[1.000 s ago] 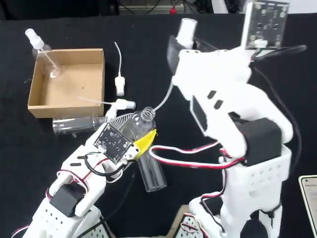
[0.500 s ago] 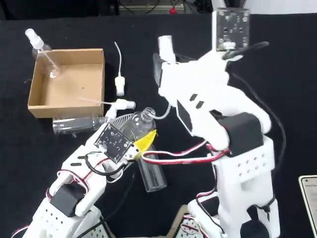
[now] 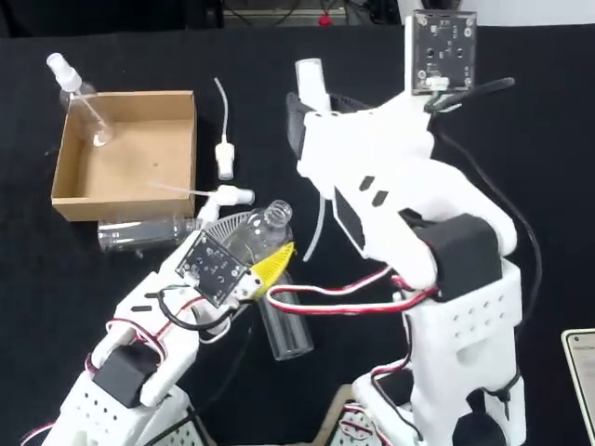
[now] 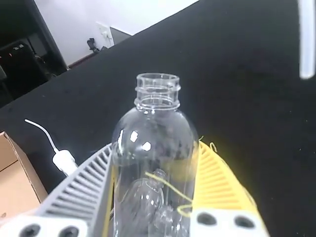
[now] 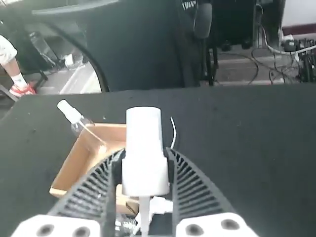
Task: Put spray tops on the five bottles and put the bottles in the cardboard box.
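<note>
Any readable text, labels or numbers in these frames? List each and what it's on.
No text can be read.
Card at the table's edge: any print too small to read.
Circuit board on an arm: markings too small to read.
Clear bottle, spray top, cardboard box: no label visible.

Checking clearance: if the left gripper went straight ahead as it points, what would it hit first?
Likely only the bare black table beyond the left gripper and its bottle; depth is unclear.
</note>
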